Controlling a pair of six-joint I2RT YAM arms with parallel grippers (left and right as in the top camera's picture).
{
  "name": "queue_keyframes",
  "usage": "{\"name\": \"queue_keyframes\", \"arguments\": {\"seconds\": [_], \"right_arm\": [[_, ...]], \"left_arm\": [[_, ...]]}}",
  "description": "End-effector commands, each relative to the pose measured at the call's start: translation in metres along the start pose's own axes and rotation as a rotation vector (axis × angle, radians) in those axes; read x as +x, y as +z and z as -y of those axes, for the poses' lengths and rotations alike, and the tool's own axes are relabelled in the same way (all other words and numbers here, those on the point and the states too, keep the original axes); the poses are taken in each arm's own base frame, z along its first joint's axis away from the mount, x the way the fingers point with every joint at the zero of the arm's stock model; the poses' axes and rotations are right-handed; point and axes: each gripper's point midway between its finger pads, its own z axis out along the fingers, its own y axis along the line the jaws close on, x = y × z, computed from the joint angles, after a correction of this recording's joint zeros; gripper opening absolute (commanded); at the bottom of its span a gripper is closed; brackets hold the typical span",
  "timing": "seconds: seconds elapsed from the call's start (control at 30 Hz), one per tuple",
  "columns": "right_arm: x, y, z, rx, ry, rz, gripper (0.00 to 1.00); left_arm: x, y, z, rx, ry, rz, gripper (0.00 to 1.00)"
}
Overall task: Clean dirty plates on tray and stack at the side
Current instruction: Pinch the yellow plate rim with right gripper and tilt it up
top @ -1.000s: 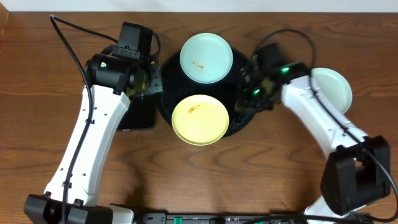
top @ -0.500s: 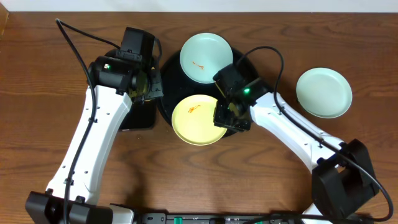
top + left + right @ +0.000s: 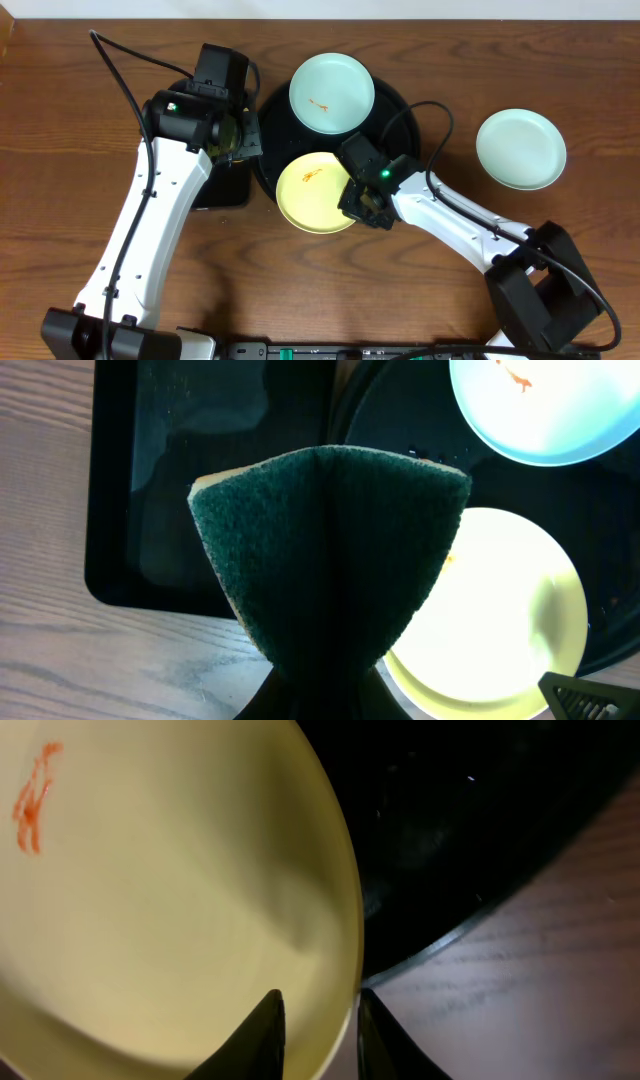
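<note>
Overhead view: round black tray [image 3: 385,100] sat at upper centre of the worktop [image 3: 300,290]. Mint plate on tray [image 3: 332,93] lay at the tray's upper part, with an orange smear. Yellow plate [image 3: 312,195] lay at the tray's lower edge, overhanging the rim, also smeared. Second mint plate [image 3: 520,148] sat on bare wood at the right of frame, well apart from the tray.

Left tool [image 3: 243,135] hung over the gap between the rectangular black tray [image 3: 225,185] and the round one, pressed together on a folded green sponge [image 3: 330,550].

Right tool [image 3: 318,1025] was at the yellow plate's right rim. In the right wrist view its fingertips stood close together astride that rim; could not tell if they actually pinched it.
</note>
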Motion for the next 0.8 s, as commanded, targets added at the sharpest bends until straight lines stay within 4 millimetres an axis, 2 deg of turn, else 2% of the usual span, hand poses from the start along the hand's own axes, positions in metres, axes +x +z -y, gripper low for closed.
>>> {"name": "queue_keyframes", "arguments": {"seconds": [0.0,0.23,0.27,0.37,0.53,0.67,0.77], "right_arm": [[0.006,0.008,0.001,-0.008,0.019,-0.006,0.21],[0.017,0.014,0.001,-0.004,0.015,-0.006,0.20],[0.018,0.015,0.001,-0.006,0.012,-0.006,0.18],[0.018,0.017,0.001,-0.006,0.007,0.002,0.01],[0.013,0.015,-0.002,-0.016,-0.027,0.023,0.01],[0.002,-0.001,-0.015,-0.055,-0.134,0.064,0.01],[-0.017,-0.028,-0.020,-0.059,-0.216,0.142,0.01]], "left_arm": [[0.000,-0.007,-0.003,-0.006,-0.008,0.020,0.08],[0.000,-0.006,-0.003,-0.006,-0.008,0.019,0.08],[0.000,-0.007,-0.003,-0.006,-0.008,0.020,0.08],[0.000,-0.007,-0.003,-0.006,-0.008,0.020,0.08],[0.000,-0.007,-0.003,-0.006,-0.008,0.020,0.08],[0.000,-0.007,-0.003,-0.006,-0.008,0.020,0.08],[-0.001,-0.007,-0.003,-0.005,-0.008,0.021,0.08]]}}
